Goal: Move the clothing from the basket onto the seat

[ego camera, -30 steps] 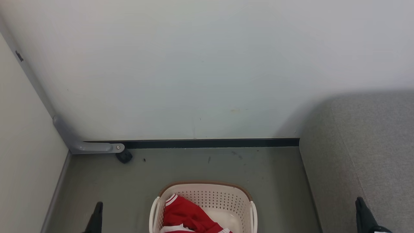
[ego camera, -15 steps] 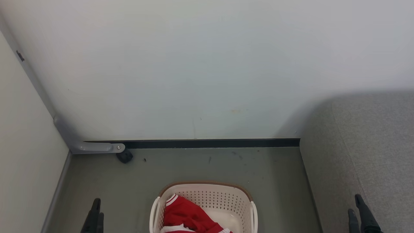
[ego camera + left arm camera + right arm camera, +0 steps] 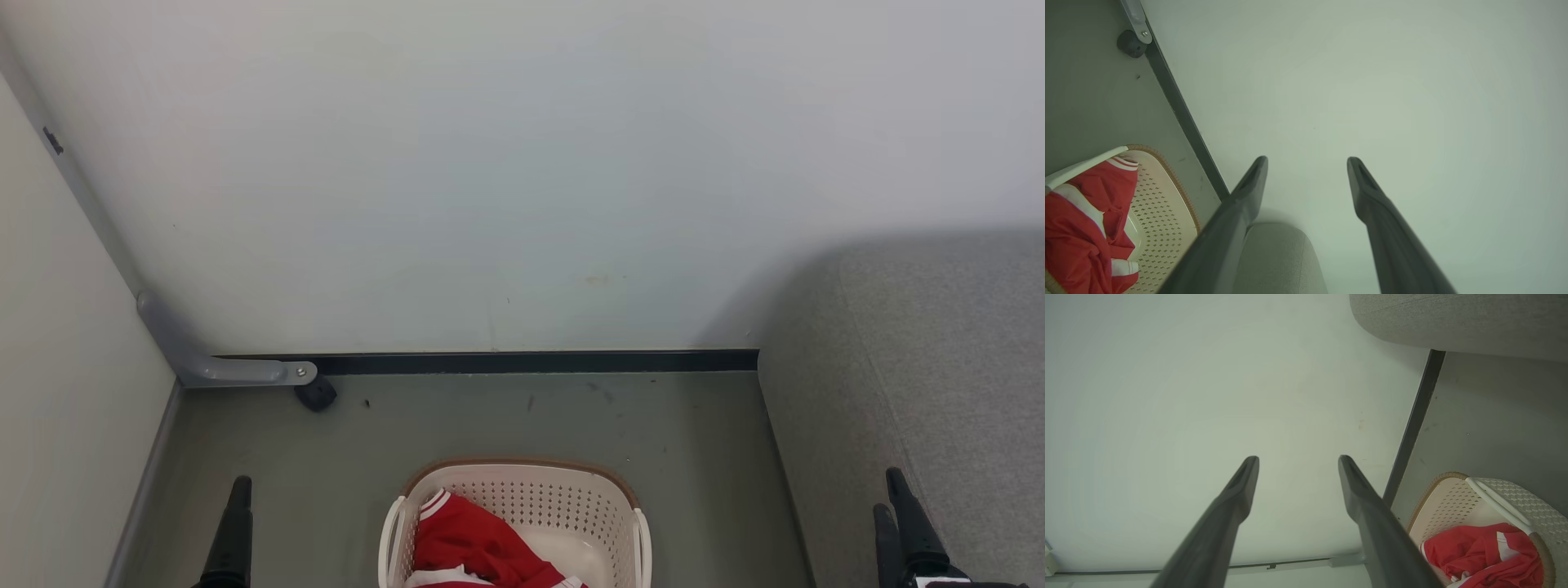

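The cream basket (image 3: 535, 496) with its brown rim stands on the floor at the bottom centre of the head view. Red clothing (image 3: 469, 541) with white stripes lies bunched in its left half. The grey seat (image 3: 947, 367) fills the right side. My left gripper (image 3: 238, 492) rises left of the basket, and my right gripper (image 3: 887, 490) rises in front of the seat's edge. In the left wrist view the left gripper (image 3: 1307, 160) is open and empty, beside the basket (image 3: 1161, 196) and clothing (image 3: 1079, 222). The right gripper (image 3: 1298, 458) is also open and empty, with the basket (image 3: 1449, 502) and clothing (image 3: 1478, 549) at lower right.
A pale wall with a black baseboard (image 3: 531, 362) closes the floor behind the basket. A grey metal bracket (image 3: 212, 369) with a black caster (image 3: 315, 395) sits in the left corner. A second pale panel (image 3: 65, 392) bounds the left side.
Both grippers have risen higher into the head view, fingers reaching further forward. The basket and clothing have not moved.
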